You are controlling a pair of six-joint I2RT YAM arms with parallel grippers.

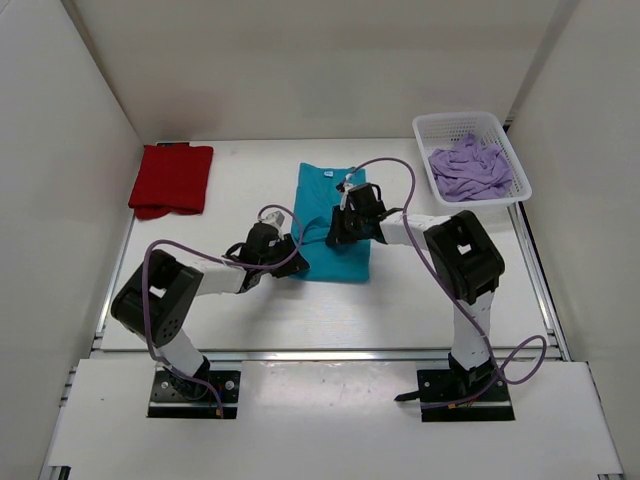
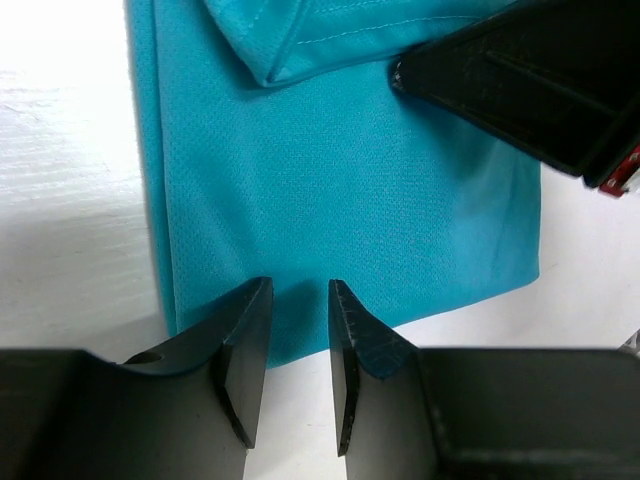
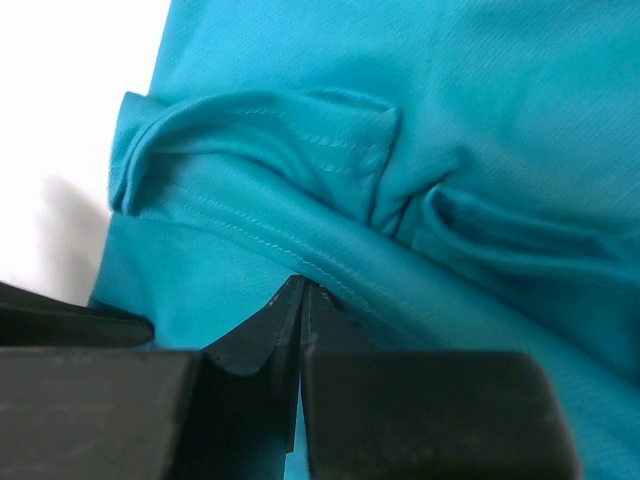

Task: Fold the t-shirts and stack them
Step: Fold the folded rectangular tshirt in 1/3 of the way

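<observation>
The teal t-shirt (image 1: 320,195) lies flat on the worktop (image 1: 400,300); my right gripper (image 3: 300,285) is pressed together at its hem, though I can't tell if cloth is caught. If it slips, the fold collapses, and my left gripper (image 2: 300,290), spread at the near edge, may drag layers askew.

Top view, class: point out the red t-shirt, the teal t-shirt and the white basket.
red t-shirt (image 1: 171,178), top view, middle of the folded cloth.
teal t-shirt (image 1: 318,195), top view, bare upper left part.
white basket (image 1: 452,118), top view, far rim.
</observation>
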